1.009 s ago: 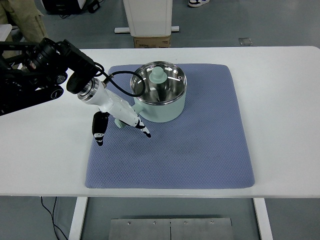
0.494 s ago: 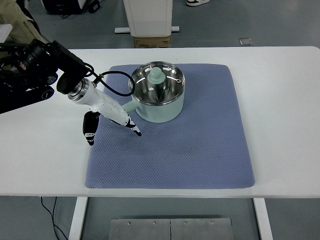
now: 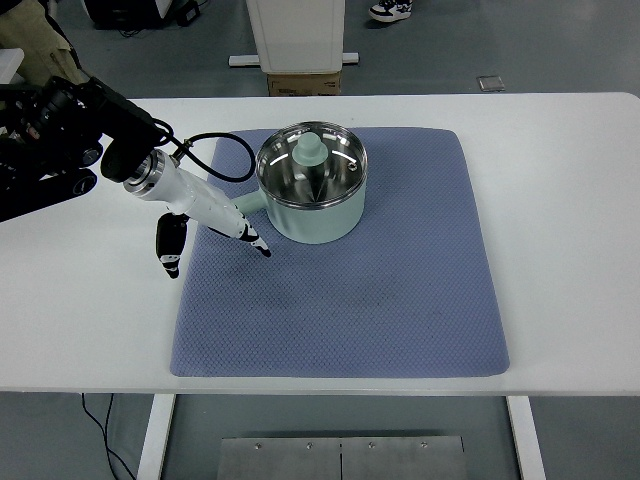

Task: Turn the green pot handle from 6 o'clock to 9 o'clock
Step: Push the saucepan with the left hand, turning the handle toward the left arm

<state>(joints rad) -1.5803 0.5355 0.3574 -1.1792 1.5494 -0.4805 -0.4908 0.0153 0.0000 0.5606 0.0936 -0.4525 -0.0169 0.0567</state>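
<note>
Green pot [image 3: 313, 195] sat upper centre on blue mat [image 3: 380, 300], left hand [image 3: 205, 225] beside its handle [image 3: 249, 203], fingers [image 3: 255, 243] spread, holding nothing.

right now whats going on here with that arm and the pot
The robot's left hand is working at the short handle of a green pot that sits on a blue mat on a white table. The hand lies against the handle, which points toward the picture's left and slightly down, close to 9 o'clock. The fingers are extended rather than wrapped around anything. The pot's glass lid is on. The right arm is not in view.
</note>
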